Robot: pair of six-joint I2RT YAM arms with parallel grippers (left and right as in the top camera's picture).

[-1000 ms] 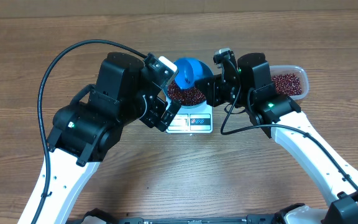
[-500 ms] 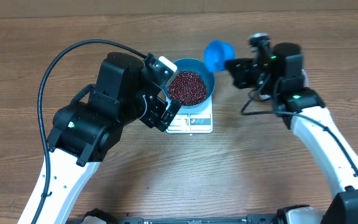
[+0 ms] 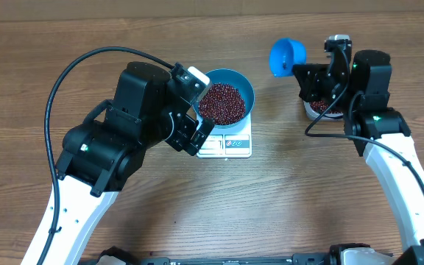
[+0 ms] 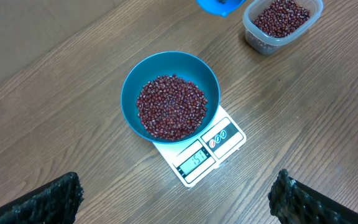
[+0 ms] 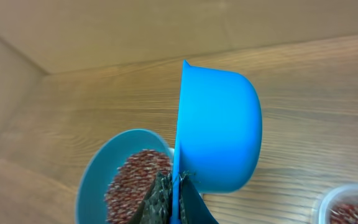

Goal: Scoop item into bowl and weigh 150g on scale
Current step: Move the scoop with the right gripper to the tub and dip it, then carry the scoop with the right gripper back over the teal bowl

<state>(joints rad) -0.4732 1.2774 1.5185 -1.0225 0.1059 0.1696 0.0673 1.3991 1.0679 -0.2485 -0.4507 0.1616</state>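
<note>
Black left tool (image 4: 179, 202) spread wide, empty, over the round deep blue bowl (image 4: 129, 93) of dark red-brown beans (image 4: 169, 106). The bowl sits on the white square scale (image 4: 197, 163) near the table's far edge so the weight reads. Right tool (image 5: 174, 200) clamped on small blue plastic scoop (image 3: 287, 56), tipped, seemingly empty, beside clear plastic tub (image 4: 260, 42). Display digits show only in left wrist view.

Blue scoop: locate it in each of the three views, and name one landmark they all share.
Overhead: the blue scoop is upper right of centre, to the right of the bowl.
Left wrist: it is cut off by the top edge, just left of the clear tub.
Right wrist: it fills the centre, seen side-on.
Shared landmark: the blue bowl of beans.
</note>
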